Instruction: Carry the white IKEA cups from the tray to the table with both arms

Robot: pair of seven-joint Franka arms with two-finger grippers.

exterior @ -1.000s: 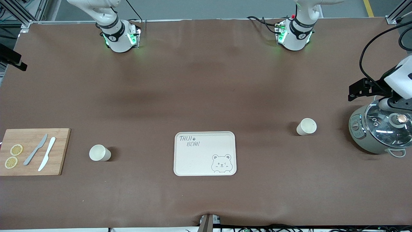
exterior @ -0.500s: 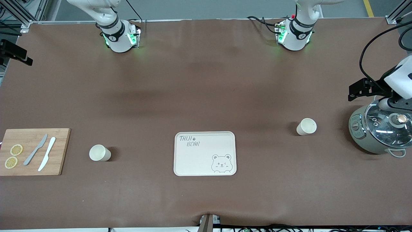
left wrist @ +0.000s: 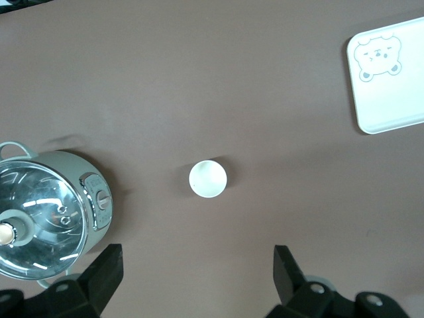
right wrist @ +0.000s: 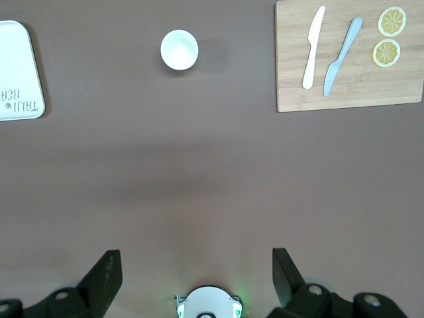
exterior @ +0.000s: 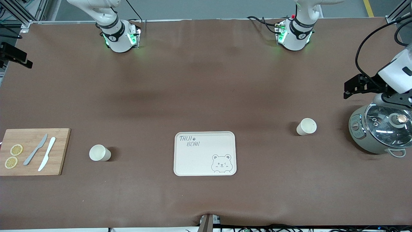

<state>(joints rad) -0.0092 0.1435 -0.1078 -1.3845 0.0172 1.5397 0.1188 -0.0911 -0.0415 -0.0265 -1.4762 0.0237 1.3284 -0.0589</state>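
Two white cups stand upright on the brown table. One cup (exterior: 99, 152) is between the cutting board and the bear-printed tray (exterior: 206, 133). The other cup (exterior: 306, 126) is between the tray and the rice cooker. My left gripper (left wrist: 197, 255) is open and empty, high over the table beside the cooker. Its cup (left wrist: 208, 178) shows a little ahead of its fingers. My right gripper (right wrist: 197, 255) is open and empty, high over the right arm's end of the table. Its cup (right wrist: 179, 49) shows well ahead of it.
A bamboo cutting board (exterior: 58, 151) with two knives and two lemon slices lies at the right arm's end. A rice cooker with a glass lid (exterior: 381, 130) stands at the left arm's end, under the left arm's wrist (exterior: 394, 75). The arm bases (exterior: 119, 35) stand along the table's back edge.
The left arm's wrist has shifted slightly toward the middle of the table and toward the bases. The right arm's black wrist part has shifted slightly at the view's edge. Cups and tray have not moved.
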